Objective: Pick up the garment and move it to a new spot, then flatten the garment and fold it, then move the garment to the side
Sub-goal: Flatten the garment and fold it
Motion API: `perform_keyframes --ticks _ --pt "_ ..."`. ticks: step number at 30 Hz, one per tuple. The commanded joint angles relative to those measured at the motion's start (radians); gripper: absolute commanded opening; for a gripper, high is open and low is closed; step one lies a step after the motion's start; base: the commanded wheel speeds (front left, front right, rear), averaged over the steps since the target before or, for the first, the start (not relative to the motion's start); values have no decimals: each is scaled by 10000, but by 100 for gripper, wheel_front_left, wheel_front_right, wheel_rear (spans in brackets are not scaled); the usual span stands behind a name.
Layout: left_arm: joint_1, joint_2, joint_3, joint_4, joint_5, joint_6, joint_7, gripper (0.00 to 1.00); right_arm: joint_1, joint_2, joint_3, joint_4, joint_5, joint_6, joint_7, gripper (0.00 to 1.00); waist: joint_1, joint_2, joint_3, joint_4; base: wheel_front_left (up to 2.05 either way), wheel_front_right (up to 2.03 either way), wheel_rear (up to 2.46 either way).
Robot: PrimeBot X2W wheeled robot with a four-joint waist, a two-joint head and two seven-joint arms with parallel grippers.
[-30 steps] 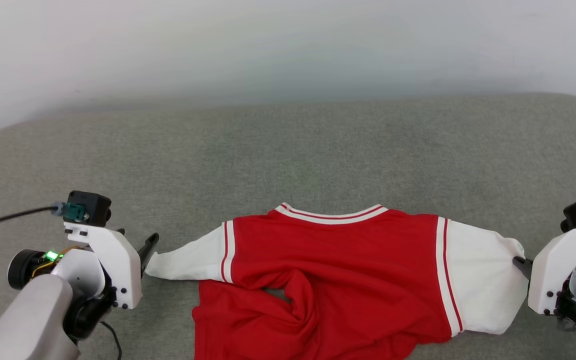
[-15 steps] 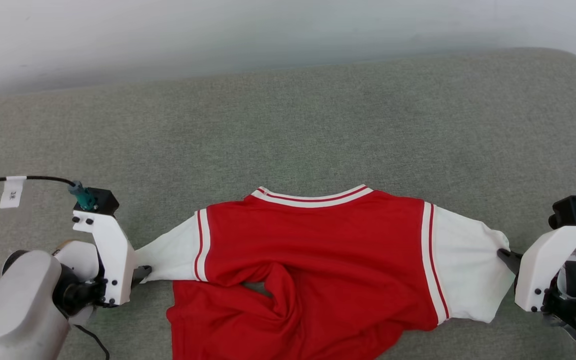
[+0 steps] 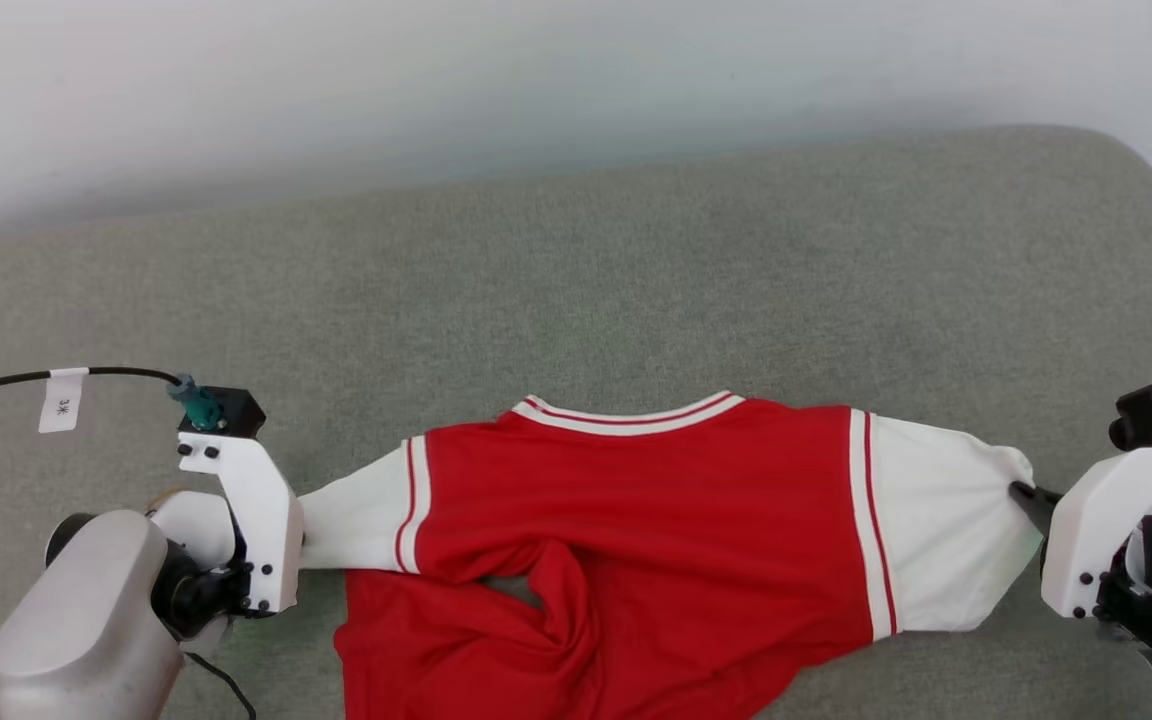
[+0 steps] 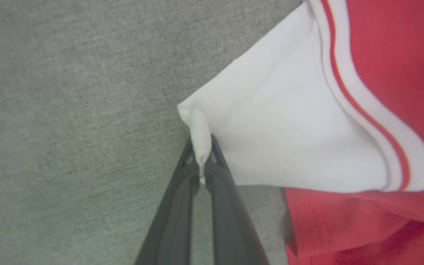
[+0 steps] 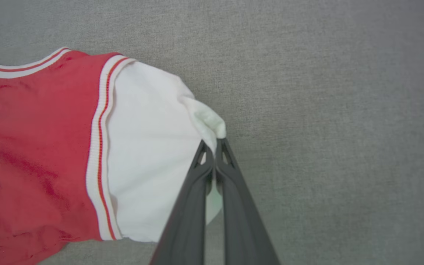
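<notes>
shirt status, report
Both shut: left gripper on one sleeve tip of the shirt, right gripper on the other. Body bunched on the grey cushion, not flat. Nothing in the way.

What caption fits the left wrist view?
Left gripper shut on white sleeve of red jersey, above grey upholstery.

Seen from the head, the shirt runs off the picture's bottom, so its hem and lower half are out of sight. A twisted bunch of red by the cushion's near edge covers whatever cloth lies under it. The left claw sits hidden behind its white bracket there. The right claw shows one dark tip, the rest hidden behind its white bracket. The mark on the cable tag is too small to read.
</notes>
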Motion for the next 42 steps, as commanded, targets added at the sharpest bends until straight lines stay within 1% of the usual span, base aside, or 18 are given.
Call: perform_keyframes --ticks 1,4,7,8,11,17,20,23,26,31,37,42 --pt "-134 -50 -67 -19 259 130 -409 0 -40 -131 -40 22 -192 -7 -196 0 0 0 -398 137 0 0 0" --pt "-397 22 -47 -122 655 350 -1091 0 -160 -207 -194 92 -492 -7 -430 0 0 0 -832 266 0 0 0" --pt "-702 -60 -20 -174 994 677 -1672 0 -242 -265 -307 101 -795 -8 -529 0 0 0 -1307 460 0 0 0" --pt "-702 -60 -20 -174 994 677 -1672 0 -242 -265 -307 101 -795 -8 -529 0 0 0 -1307 460 0 0 0" --pt "-1122 -89 53 -263 1277 931 -2220 0 -532 -304 -472 -39 -990 -8 -593 0 0 0 -1521 597 0 0 0" --pt "-1992 -305 411 -298 1608 1599 -3423 0 -1534 -588 -506 -114 -1423 -10 -550 0 0 0 -1778 780 0 0 0" --pt "-2521 -430 546 -201 1800 1830 -4037 0 -2301 -692 -399 -57 -1567 -10 -623 0 0 0 -1800 812 0 0 0" --pt "-3088 -578 619 42 1870 1877 -4435 0 -3117 -876 -50 122 -1887 -10 -680 0 0 0 -1748 833 0 0 0" --pt "-3758 -688 777 310 1889 1852 -4934 0 -4102 -868 332 404 -2021 -10 -744 0 0 0 -1599 803 0 0 0" --pt "-4830 -834 892 877 2035 1826 -5755 0 -5771 -845 687 1310 -2180 -10 -1291 0 0 0 -1204 742 0 0 0" --pt "-6425 -995 1286 1403 1923 1862 -6495 0 -7893 -1037 961 2427 -2214 -10 -2215 0 0 0 -49 719 0 0 0" --pt "-7825 -912 1553 1411 2040 1930 -7208 0 -9690 -1181 1016 3261 -2314 -10 -3200 0 0 0 1084 650 0 0 0"
